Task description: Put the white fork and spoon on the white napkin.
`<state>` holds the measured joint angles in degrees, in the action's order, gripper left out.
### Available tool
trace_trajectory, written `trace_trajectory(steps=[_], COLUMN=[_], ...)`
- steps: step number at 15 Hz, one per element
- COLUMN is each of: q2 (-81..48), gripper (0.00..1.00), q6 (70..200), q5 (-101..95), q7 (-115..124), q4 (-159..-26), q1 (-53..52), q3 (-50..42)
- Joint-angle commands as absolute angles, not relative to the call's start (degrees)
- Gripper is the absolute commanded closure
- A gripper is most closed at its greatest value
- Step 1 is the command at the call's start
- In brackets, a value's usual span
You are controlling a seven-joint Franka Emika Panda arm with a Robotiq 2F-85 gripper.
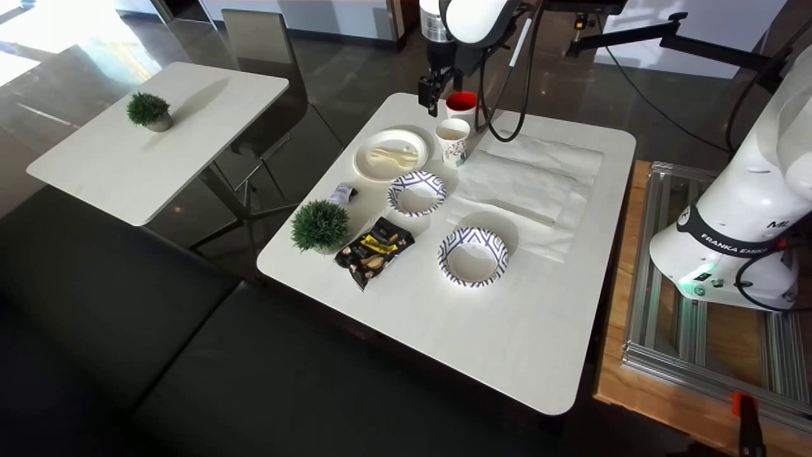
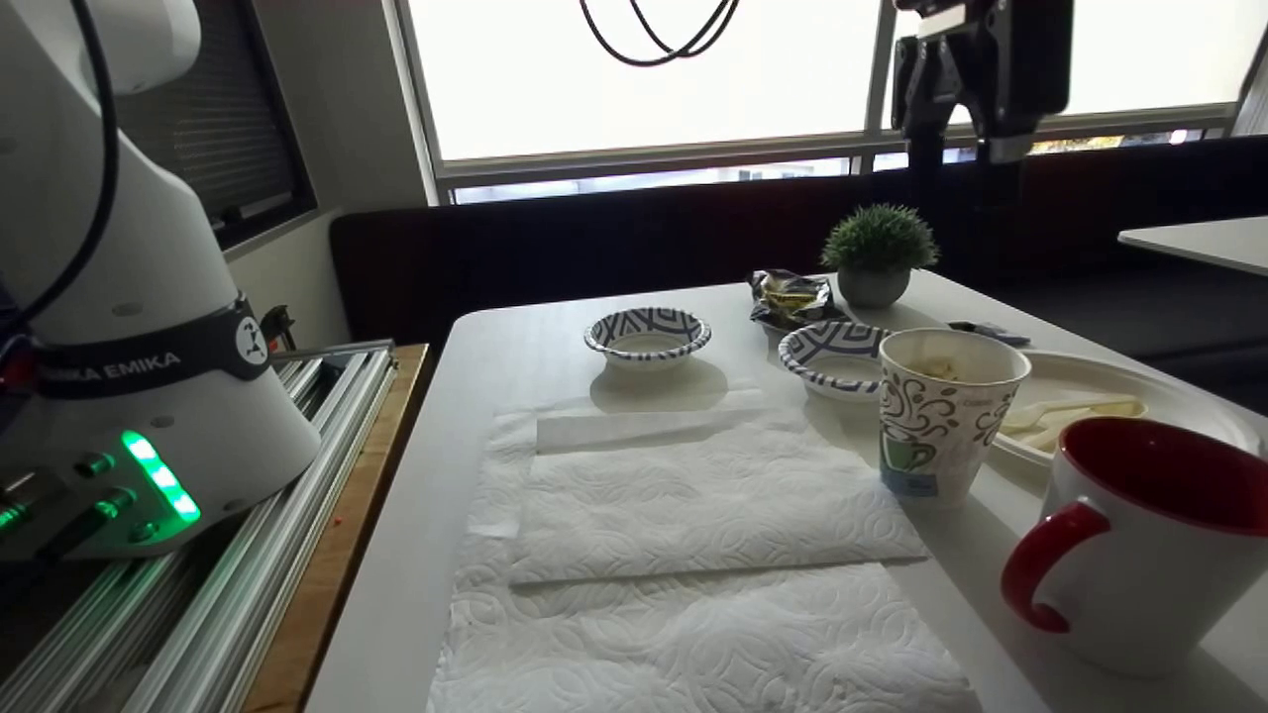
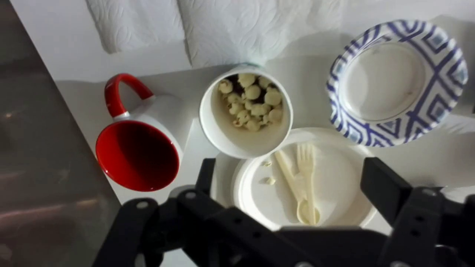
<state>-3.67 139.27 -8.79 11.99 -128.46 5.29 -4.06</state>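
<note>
The white fork (image 3: 306, 167) and spoon (image 3: 290, 178) lie on the round white plate (image 3: 241, 196) in the wrist view. The fork's handle crosses over the spoon's bowl. The utensils also show small on the plate (image 1: 363, 166) in an exterior view. The white napkin (image 2: 693, 495) is wrinkled paper, folded in layers, flat on the table; it also shows in an exterior view (image 1: 520, 184) and at the top of the wrist view (image 3: 237, 29). My gripper (image 3: 290, 178) is open and empty, well above the table; it shows in both exterior views (image 1: 444, 95) (image 2: 963, 176).
A paper cup with popcorn (image 3: 246, 115) and a red-and-white mug (image 3: 137, 155) stand between plate and napkin side. Two patterned bowls (image 1: 417, 194) (image 1: 472, 257), a black snack bag (image 1: 374, 251), a small plant (image 1: 320, 225) and a small packet (image 1: 342, 194) are on the table.
</note>
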Motion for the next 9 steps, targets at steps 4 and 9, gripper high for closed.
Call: trace_trajectory(steps=[4, 9], q2=[-12.01, -11.66], gripper=[0.0, 0.0], q6=[143.82, 143.81], q5=[-9.01, -9.04], q7=[10.25, 10.28], q4=[-124.41, -124.32], q1=[4.49, 4.45], q3=[-5.75, -5.82])
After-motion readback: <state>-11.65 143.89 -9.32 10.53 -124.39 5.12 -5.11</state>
